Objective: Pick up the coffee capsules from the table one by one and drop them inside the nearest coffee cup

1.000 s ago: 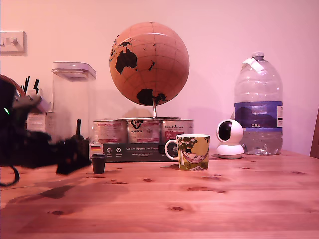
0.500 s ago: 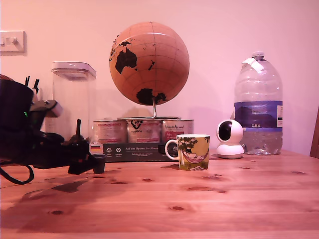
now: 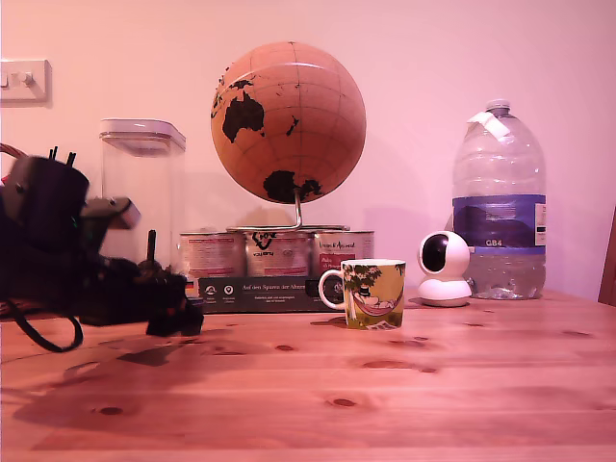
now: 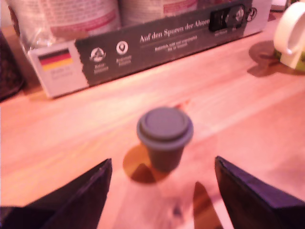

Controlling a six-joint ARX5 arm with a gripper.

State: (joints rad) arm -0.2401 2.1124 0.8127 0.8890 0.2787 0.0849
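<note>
A small dark coffee capsule (image 4: 164, 136) stands upright on the pine table (image 4: 248, 109), lid up. My gripper (image 4: 162, 164) is open, and its two dark fingers (image 4: 78, 198) reach towards the capsule without touching it. In the exterior view the black gripper (image 3: 185, 316) sits low over the table (image 3: 385, 385) at the view's left, and the capsule cannot be told apart from its tips. The coffee cup (image 3: 373, 294), with its white rim and hammock picture, stands to the exterior view's right of the gripper. Only its white handle (image 4: 291, 36) and a little of its green side show in the wrist view.
A dark box (image 3: 260, 293) holding silver tins (image 3: 279, 252) stands close behind the capsule. Behind it are a cork globe (image 3: 289, 120) and a clear canister (image 3: 144, 192). A white camera (image 3: 445, 269) and a water bottle (image 3: 499, 207) stand at the exterior view's right.
My arm has moved towards the exterior view's right, bringing the open fingers up close to the capsule. The capsule and cup have not moved.
</note>
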